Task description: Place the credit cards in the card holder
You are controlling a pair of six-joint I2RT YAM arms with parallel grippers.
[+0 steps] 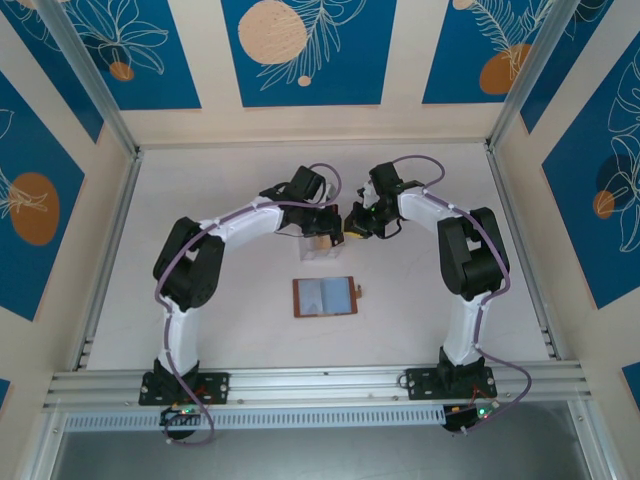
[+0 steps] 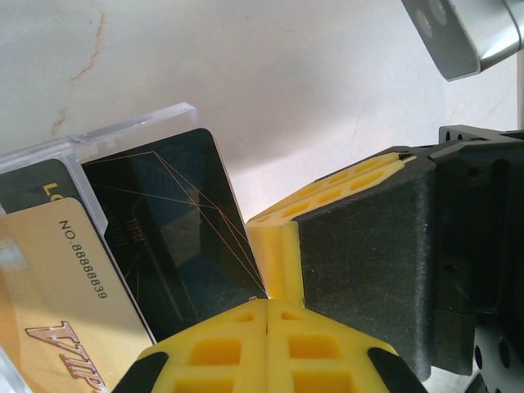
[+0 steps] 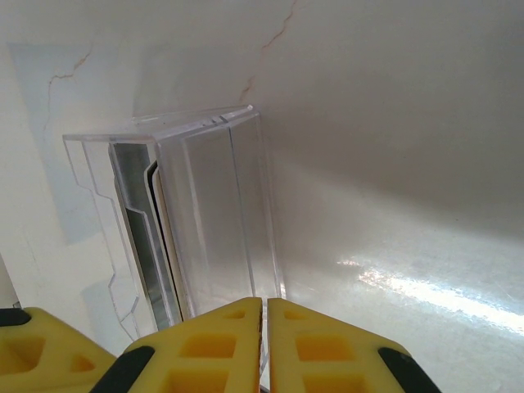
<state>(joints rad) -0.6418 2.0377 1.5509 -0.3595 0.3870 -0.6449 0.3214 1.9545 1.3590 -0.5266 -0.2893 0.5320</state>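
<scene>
pale tabletop (image 1: 420, 300); right claw (image 3: 264, 315) closed on clear box (image 3: 213, 213), likely steadying it; left claw (image 2: 268, 315) pinched tight on black card (image 2: 172, 237) corner, for pulling out.

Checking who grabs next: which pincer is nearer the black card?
Left. The left pincer meets the black card at its corner; the right pincer is against the outer wall of the clear box.

A clear plastic box (image 3: 213, 213) sits on the white marbled table (image 3: 393, 98).
</scene>
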